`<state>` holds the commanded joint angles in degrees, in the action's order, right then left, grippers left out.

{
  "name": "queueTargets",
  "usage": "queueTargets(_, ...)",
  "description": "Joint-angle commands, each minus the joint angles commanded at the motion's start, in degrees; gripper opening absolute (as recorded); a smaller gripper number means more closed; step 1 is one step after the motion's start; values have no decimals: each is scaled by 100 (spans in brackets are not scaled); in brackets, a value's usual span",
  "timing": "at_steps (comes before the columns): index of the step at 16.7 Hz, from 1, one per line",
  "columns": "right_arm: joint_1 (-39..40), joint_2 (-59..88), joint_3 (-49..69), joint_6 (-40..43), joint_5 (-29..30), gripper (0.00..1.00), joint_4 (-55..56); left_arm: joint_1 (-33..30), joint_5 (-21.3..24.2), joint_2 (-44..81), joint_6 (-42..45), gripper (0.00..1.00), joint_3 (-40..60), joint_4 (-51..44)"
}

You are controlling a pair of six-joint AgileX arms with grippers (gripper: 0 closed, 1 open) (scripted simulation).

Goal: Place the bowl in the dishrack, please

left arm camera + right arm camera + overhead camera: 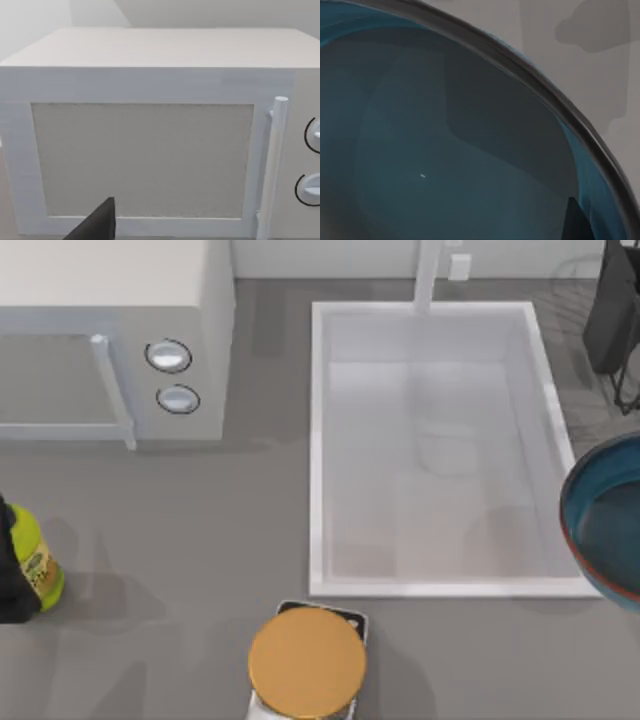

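The wide, shallow teal-blue bowl [610,525] with its thin reddish-brown rim sits at the right edge of the grey bench [200,540], just beside the large white rectangular sink basin [318,440] and partly overlapping its right wall. The thin dark wire dishrack [612,320] with a black upright panel stands at the far right corner, apart from the bowl. In the right wrist view the bowl's [445,150] inside lies close under the camera; I cannot tell whether either pincer is spread or pressed together.

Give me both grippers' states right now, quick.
Left gripper: cannot be told; it faces the microwave.
Right gripper: cannot be told; it is close over the bowl.
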<state>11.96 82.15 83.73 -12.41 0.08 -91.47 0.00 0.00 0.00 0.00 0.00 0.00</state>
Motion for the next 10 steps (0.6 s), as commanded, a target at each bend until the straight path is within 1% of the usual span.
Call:
queueTargets(3,-19,-4,-24,6,-38,0,76,0,0,0,0,100,0,0)
queueTargets(5,-208,-107,-68,58,-185,0,355,0,0,0,0,100,0,0)
queueTargets(7,-537,-275,-158,136,-429,0,851,0,0,0,0,100,0,0)
queueTargets(10,-1238,-587,-386,286,-931,0,2005,0,0,0,0,100,0,0)
